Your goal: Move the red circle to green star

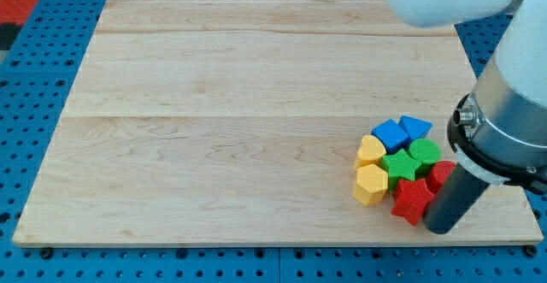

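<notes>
The red circle lies at the view's lower right, partly hidden behind the dark rod. It lies close to the green star on the star's right side. My tip rests on the board just below the red circle and right of a red star. The green star sits in the middle of a tight cluster of blocks.
The cluster also holds a green round block, two blue blocks, a yellow heart and a yellow hexagon. The wooden board ends just below and right of the tip. The arm's white and grey body fills the view's upper right.
</notes>
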Motion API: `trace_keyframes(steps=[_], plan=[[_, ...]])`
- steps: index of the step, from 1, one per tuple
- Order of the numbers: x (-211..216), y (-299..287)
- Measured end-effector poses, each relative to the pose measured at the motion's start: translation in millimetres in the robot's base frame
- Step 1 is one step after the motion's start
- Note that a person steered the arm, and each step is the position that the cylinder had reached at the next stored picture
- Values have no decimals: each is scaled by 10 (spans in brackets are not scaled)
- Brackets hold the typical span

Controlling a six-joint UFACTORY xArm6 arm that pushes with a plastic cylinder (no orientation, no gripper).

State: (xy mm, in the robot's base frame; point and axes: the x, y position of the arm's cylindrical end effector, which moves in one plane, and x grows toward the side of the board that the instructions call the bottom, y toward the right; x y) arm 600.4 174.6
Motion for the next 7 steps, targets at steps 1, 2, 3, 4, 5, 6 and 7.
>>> trace_keyframes(steps=[1, 2, 3, 4, 5, 6, 7], plan=[[-67, -170], [-214, -355], [-346, -454], [-233, -332], [-230, 63], [-97, 449], [-171, 683]])
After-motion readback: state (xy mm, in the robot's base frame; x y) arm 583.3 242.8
